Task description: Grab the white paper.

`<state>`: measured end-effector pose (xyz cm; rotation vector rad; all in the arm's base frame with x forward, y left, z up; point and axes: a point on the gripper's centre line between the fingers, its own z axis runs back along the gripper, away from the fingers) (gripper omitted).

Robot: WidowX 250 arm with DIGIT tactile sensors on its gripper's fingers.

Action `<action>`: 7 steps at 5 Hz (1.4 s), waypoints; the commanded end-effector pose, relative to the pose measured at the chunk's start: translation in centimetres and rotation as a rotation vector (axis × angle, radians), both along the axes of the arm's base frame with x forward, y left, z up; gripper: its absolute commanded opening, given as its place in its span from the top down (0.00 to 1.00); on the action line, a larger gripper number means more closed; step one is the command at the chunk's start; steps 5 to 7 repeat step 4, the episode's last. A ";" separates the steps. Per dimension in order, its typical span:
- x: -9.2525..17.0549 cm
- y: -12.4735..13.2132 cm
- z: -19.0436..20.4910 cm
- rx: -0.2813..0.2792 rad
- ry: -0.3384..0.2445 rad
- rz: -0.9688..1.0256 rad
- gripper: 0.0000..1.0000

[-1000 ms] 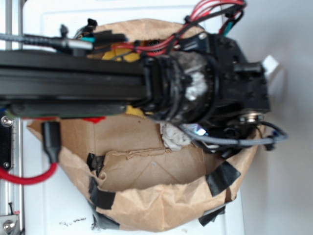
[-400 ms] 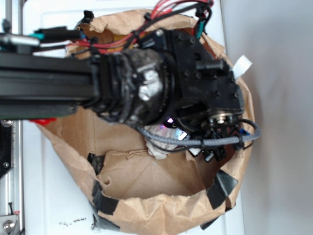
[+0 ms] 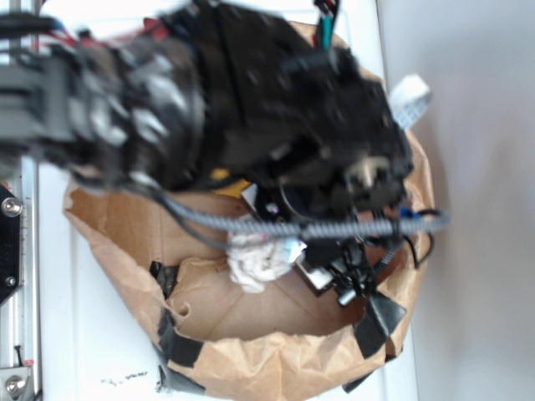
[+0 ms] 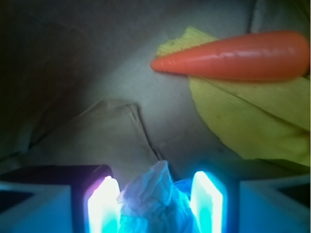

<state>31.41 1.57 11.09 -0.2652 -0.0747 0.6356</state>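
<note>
The white paper (image 4: 151, 201) is a crumpled, wrinkly wad lit blue between the two glowing fingers at the bottom of the wrist view. My gripper (image 4: 155, 189) is shut on it, one pad pressing on each side. In the exterior view the white paper (image 3: 253, 262) shows as an off-white lump under the blurred black arm (image 3: 284, 125), above the floor of the brown paper bag (image 3: 276, 359). My fingertips themselves are mostly hidden by the wrist and a grey cable in that view.
An orange toy carrot (image 4: 233, 48) lies on a yellow cloth (image 4: 252, 116) on the bag floor, ahead and to the right. The bag's walls, patched with black tape (image 3: 380, 322), ring the arm. A metal rail (image 3: 17, 276) runs along the left.
The arm has come closer to the exterior camera, looming larger and blurred. The white paper has shifted left and down in that view, more exposed beneath the arm.
</note>
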 end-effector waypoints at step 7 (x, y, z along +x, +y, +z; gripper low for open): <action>0.3 2.1 7.8 0.131 -0.292 -0.154 0.45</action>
